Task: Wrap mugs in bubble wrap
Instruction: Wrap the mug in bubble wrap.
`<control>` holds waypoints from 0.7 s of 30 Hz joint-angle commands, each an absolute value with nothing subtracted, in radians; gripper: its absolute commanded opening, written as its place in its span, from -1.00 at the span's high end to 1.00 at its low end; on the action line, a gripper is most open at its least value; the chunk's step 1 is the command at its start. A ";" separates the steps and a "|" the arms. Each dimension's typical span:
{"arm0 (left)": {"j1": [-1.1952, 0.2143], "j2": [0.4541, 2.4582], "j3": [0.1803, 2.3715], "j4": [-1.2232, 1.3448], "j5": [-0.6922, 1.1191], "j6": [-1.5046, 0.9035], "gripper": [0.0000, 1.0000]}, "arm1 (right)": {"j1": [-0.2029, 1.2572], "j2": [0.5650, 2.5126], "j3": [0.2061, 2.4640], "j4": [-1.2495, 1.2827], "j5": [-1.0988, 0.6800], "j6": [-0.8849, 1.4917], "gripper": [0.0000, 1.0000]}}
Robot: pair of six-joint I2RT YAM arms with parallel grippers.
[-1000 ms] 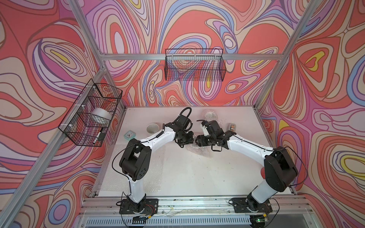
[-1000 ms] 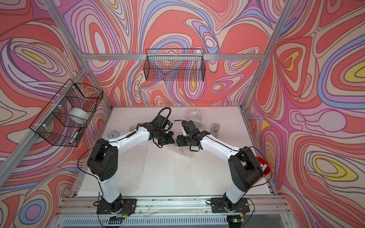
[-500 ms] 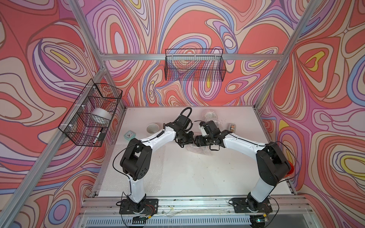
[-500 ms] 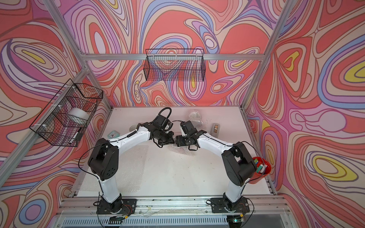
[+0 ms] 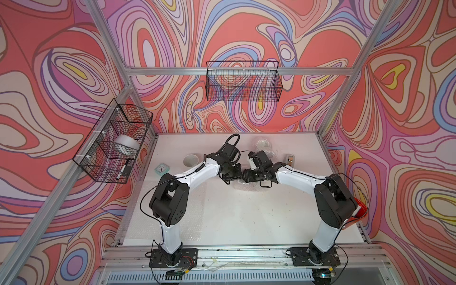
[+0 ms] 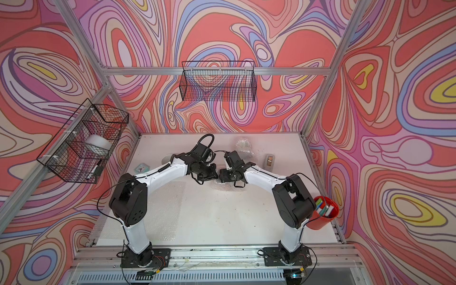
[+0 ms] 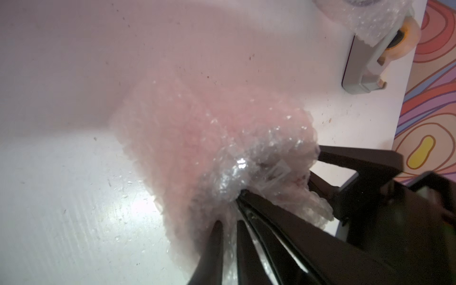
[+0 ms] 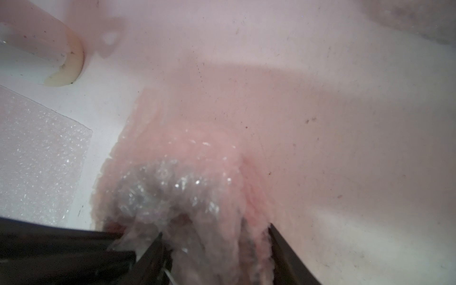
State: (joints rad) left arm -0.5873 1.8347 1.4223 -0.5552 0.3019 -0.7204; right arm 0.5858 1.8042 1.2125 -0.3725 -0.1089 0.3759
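A mug, dim and greyish inside crumpled bubble wrap (image 5: 244,186), lies mid-table under both grippers. My right gripper (image 8: 216,244) is half open and closing around this wrapped mug (image 8: 172,197), one finger on each side. My left gripper (image 7: 229,237) is open only a little, with a loose fold of the wrap (image 7: 222,153) between its fingers. In both top views the left gripper (image 5: 233,175) and right gripper (image 5: 246,176) nearly touch. An unwrapped white mug (image 5: 191,160) stands at the back left. A flat sheet of bubble wrap (image 5: 172,209) lies front left.
Another wrapped bundle (image 5: 264,146) sits at the back, with a grey tape dispenser (image 5: 291,159) to its right. A mint clock (image 5: 161,169) stands next to the white mug. A red cup holding markers (image 6: 323,214) stands at the table's right edge. Wire baskets (image 5: 243,82) hang on the walls.
The left jaws have parted slightly from shut on the wrap. The right arm's elbow has swung left and its gripper has closed in a little on the bundle.
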 commanded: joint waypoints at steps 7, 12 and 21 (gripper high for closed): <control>-0.544 1.555 1.308 -0.560 0.066 -0.752 0.18 | 0.614 1.853 1.252 -0.502 0.041 0.550 -0.10; -0.531 1.502 1.220 -0.558 0.092 -0.738 0.18 | 0.617 1.891 1.291 -0.482 0.112 0.703 -0.07; -0.534 1.498 1.055 -0.391 0.271 -0.764 0.42 | 0.618 1.959 1.433 -0.444 0.055 0.799 -0.11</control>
State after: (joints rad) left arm -0.5331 1.4994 1.0744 -0.4610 0.2161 -0.7452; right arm 0.6167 1.9465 1.3991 -0.4511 0.0818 0.7555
